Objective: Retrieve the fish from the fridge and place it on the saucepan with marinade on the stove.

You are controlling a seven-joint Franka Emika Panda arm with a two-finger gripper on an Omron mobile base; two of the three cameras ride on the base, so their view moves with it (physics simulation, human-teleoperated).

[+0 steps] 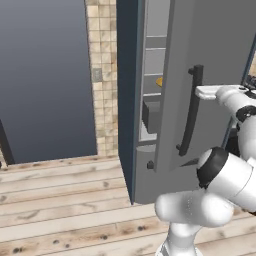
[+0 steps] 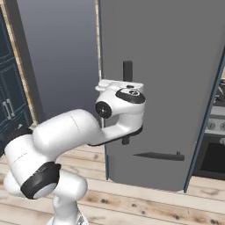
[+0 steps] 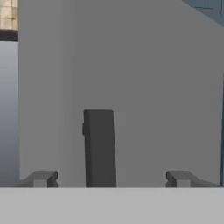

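Observation:
The fridge stands with its grey door swung partly open. Through the gap I see pale shelves and a grey drawer. A small orange-yellow sliver lies on a middle shelf; too little shows to tell whether it is the fish. My gripper is open at the dark vertical door handle, which stands between the two fingertips, nearer the left one and touching neither. The white hand sits against the handle's upper part. The saucepan and marinade are out of view.
The stove's silver front with knobs and dark oven show just right of the fridge door. A tall dark grey panel and a tiled wall strip stand left of the fridge. Wooden floor spreads in front.

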